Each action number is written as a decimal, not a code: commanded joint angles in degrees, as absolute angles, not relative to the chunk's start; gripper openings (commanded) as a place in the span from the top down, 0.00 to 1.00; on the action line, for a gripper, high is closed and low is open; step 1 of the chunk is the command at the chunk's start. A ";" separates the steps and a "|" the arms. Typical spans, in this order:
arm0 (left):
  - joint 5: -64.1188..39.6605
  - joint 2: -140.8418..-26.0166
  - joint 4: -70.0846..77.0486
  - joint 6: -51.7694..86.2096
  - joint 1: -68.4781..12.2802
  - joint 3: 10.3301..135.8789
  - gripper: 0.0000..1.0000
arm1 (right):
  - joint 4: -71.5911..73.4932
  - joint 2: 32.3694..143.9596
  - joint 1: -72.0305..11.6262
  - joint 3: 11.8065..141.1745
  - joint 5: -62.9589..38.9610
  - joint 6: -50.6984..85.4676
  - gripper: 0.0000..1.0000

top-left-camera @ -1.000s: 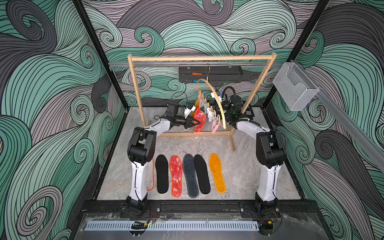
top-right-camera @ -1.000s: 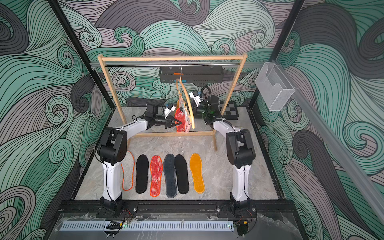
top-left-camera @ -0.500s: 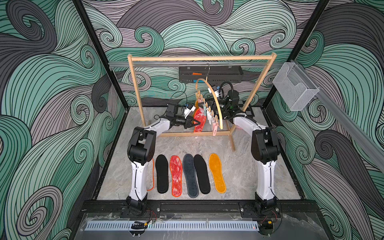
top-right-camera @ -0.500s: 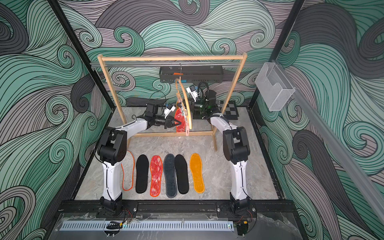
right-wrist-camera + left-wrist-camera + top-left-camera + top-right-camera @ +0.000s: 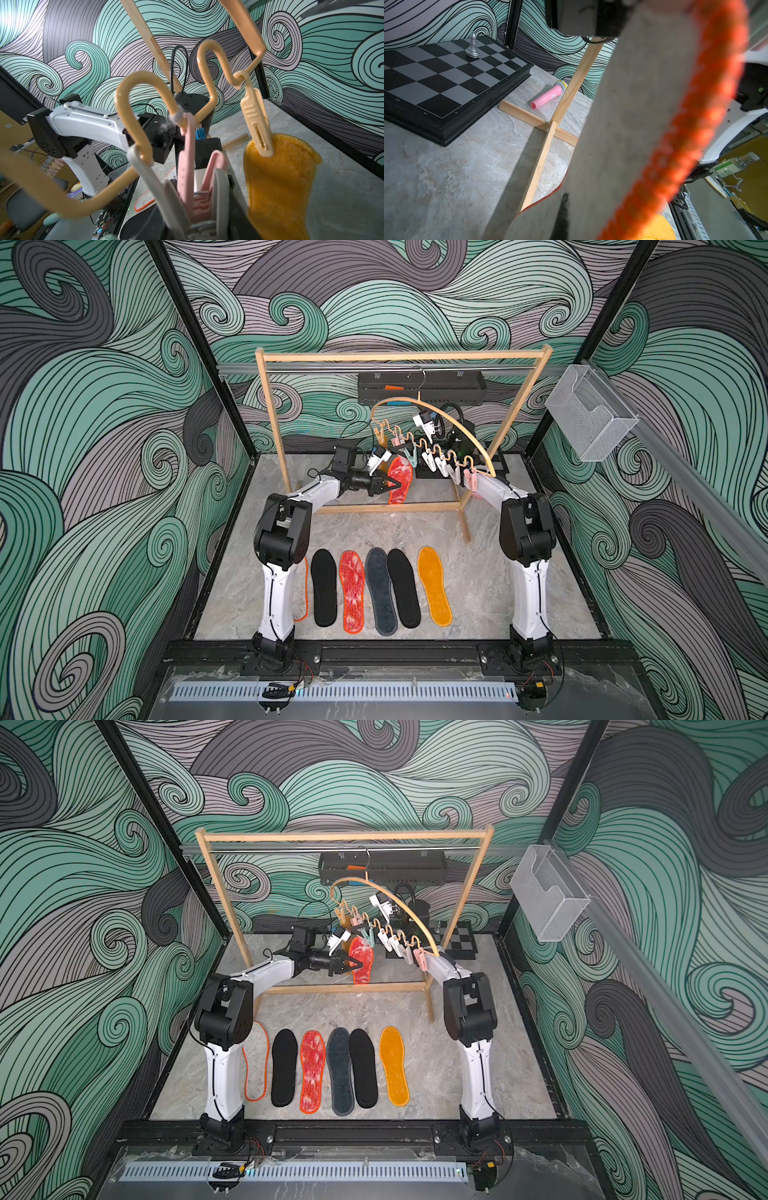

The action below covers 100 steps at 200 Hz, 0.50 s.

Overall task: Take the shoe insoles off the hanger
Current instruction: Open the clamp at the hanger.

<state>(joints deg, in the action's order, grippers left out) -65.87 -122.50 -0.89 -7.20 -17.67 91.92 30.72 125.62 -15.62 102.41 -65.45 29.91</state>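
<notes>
The hanger hangs from the wooden rack, its pegs in a row. A red-white mottled insole hangs from it, and my left gripper is shut on its edge; its grey underside fills the left wrist view. My right gripper is behind the hanger, jaws part open around a grey clothespeg beside a pink one. A mustard insole hangs from a beige peg. On the table lie shoe insoles: black, red-white, dark grey, black, mustard, orange-edged.
A chessboard with a silver piece and a pink toy microphone lie behind the rack's foot. A black tray hangs at the back wall. A wire basket juts from the right wall.
My right gripper has moved in behind the hanger and partly closed around the peg. The hanger has swung round. The left gripper still holds the red-white insole in place.
</notes>
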 commanded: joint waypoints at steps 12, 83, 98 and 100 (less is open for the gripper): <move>-66.04 -123.58 -3.92 -8.35 -17.58 93.34 1.00 | 32.47 125.78 -16.17 104.26 -66.26 31.73 0.69; -65.82 -122.77 -4.58 -8.67 -17.53 93.16 1.00 | 33.25 124.69 -15.19 97.98 -65.98 28.17 0.54; -65.74 -122.86 -4.71 -8.70 -17.56 93.16 1.00 | 33.37 124.61 -14.98 96.30 -65.39 27.08 0.53; -65.74 -122.83 -4.74 -8.70 -17.46 93.16 1.00 | 33.34 124.63 -14.95 96.12 -65.39 26.60 0.53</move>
